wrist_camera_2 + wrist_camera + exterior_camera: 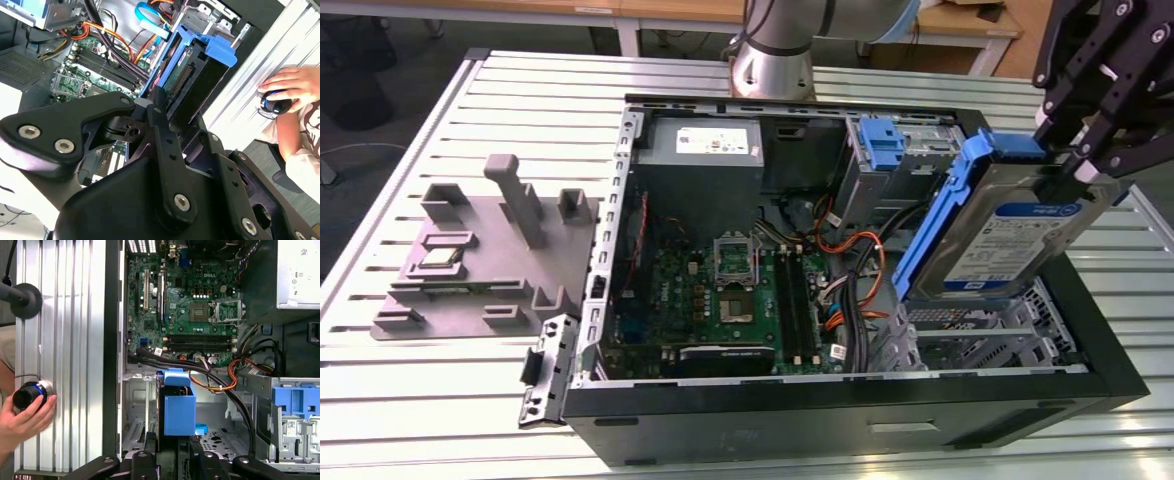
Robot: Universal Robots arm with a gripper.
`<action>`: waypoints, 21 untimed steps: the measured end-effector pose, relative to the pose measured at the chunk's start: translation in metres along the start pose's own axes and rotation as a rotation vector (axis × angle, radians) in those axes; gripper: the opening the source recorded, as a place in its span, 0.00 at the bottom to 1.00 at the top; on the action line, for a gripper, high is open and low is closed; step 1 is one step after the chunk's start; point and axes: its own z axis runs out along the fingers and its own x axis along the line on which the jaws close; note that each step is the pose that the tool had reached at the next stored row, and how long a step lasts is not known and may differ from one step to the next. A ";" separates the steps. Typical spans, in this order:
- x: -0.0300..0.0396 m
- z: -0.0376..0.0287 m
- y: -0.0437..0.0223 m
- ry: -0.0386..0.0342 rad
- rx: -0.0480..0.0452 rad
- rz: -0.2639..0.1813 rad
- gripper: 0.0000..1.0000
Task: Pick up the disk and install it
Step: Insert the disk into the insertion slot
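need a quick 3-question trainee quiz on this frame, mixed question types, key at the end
1. True or false: the disk lies flat on the table outside the computer case.
2. What is the gripper shut on? A) the power supply B) the disk C) a cable
3. Fill in: in the exterior view, the grey fixture sits on the table to the view's ____ of the case.

Key: 1 false, the disk hangs tilted over the open case; 2 B; 3 left.
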 end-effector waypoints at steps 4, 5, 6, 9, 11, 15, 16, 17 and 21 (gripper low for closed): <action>-0.0001 0.0033 -0.0042 0.0000 0.0001 -0.003 0.35; -0.0001 0.0040 -0.0051 -0.0001 0.0001 -0.004 0.35; -0.0001 0.0043 -0.0056 0.0001 0.0001 -0.004 0.35; -0.0001 0.0044 -0.0057 0.0002 0.0001 -0.004 0.35; -0.0001 0.0047 -0.0058 -0.0001 0.0001 -0.004 0.35; 0.0002 0.0059 -0.0060 0.0000 0.0001 -0.005 0.35; 0.0002 0.0060 -0.0061 0.0001 0.0001 -0.005 0.35; 0.0002 0.0061 -0.0061 0.0002 0.0001 -0.005 0.35; 0.0003 0.0064 -0.0063 0.0000 0.0001 -0.005 0.35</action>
